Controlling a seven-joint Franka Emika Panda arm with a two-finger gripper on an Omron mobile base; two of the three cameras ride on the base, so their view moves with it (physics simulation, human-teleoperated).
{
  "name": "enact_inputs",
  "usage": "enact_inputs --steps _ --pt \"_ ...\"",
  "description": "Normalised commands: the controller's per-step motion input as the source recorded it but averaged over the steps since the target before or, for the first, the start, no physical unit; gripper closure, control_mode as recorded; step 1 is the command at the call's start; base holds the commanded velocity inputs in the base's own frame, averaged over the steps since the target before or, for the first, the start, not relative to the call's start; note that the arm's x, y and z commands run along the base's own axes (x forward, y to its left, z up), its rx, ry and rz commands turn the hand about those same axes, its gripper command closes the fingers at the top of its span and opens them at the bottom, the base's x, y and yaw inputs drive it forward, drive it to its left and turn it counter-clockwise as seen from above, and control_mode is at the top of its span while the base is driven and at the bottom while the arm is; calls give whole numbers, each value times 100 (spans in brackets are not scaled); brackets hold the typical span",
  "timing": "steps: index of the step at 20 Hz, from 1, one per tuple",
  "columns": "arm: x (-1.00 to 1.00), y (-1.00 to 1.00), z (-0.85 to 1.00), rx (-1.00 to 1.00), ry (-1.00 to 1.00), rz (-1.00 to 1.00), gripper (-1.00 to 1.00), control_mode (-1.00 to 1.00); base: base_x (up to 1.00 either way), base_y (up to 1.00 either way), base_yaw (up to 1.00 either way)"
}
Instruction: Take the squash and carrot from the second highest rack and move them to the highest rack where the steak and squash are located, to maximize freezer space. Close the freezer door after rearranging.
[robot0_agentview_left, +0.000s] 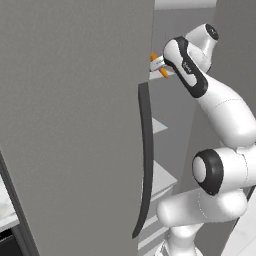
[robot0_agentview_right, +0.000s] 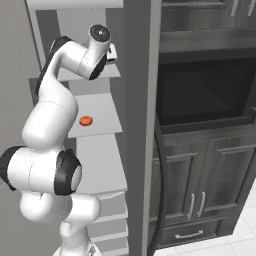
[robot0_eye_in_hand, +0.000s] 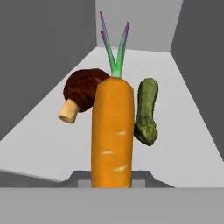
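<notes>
Steak lies at the left on the highest rack, its bone end pointing outward. Carrot stands in the middle — pinched between the gripper fingers, greens away from the hand — with a green squash just right of it.

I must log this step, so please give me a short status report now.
Gripper shut on carrot, up at highest rack. Steak and green squash lie close behind it. Freezer door open.
</notes>
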Motion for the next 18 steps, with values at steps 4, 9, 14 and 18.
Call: enact_inputs --steps 4,9,14,18 --pt "58 -2 -5 4 8 3 100 -100 0 0 0" --pt "69 15 -14 0 13 0 100 -100 0 0 0" --pt "60 28 -13 0 15 0 100 -100 0 0 0" --pt "44 19 -12 0 2 0 100 -100 0 0 0"
